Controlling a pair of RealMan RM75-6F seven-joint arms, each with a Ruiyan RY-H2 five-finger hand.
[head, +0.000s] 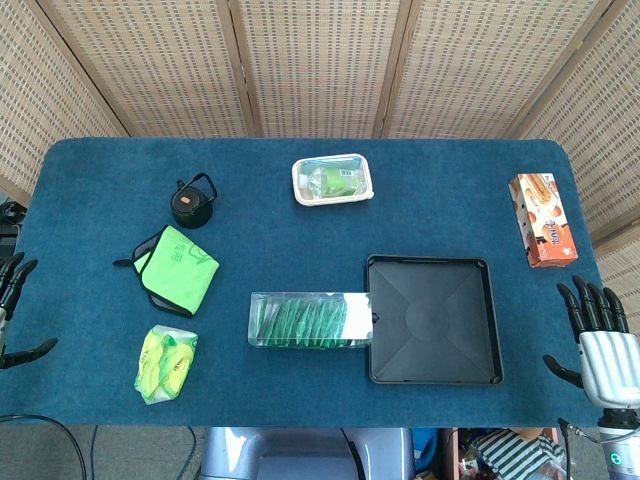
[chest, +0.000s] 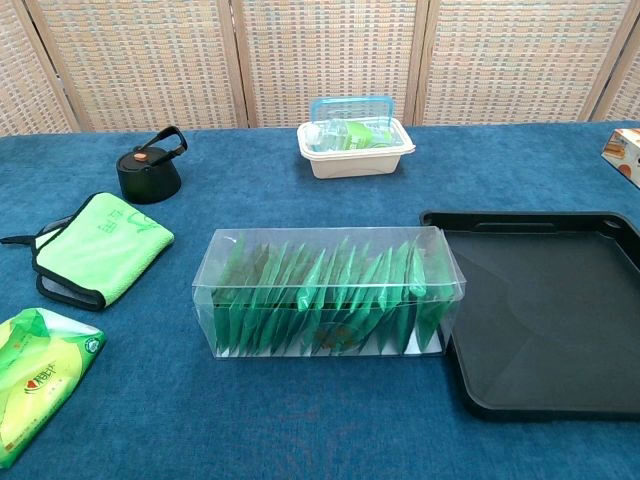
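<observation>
Matt blue cloth on table (head: 450, 190), glossy black plastic tray (chest: 530, 225), clear shiny plastic box (chest: 330, 292) w/ green sachets, soft green fabric cloth (chest: 100, 248), shiny plastic packet (head: 165, 363).

1. Left hand (head: 18, 310): cut off by the left edge of the head view; only dark fingers, a thumb and a thin strip of the silver palm show, and the arm is out of frame. The chest view does not show it.
2. Right hand (head: 600, 350): wrist cut off by the bottom edge of the head view.
3. Orange snack box (chest: 626, 152): only a corner shows at the right edge of the chest view.
4. Green packet (chest: 35, 375): cropped by the left edge; print too small to read.
5. Black tray (chest: 560, 300): right side cut off.
6. Open white container (head: 333, 180): contents show.
</observation>
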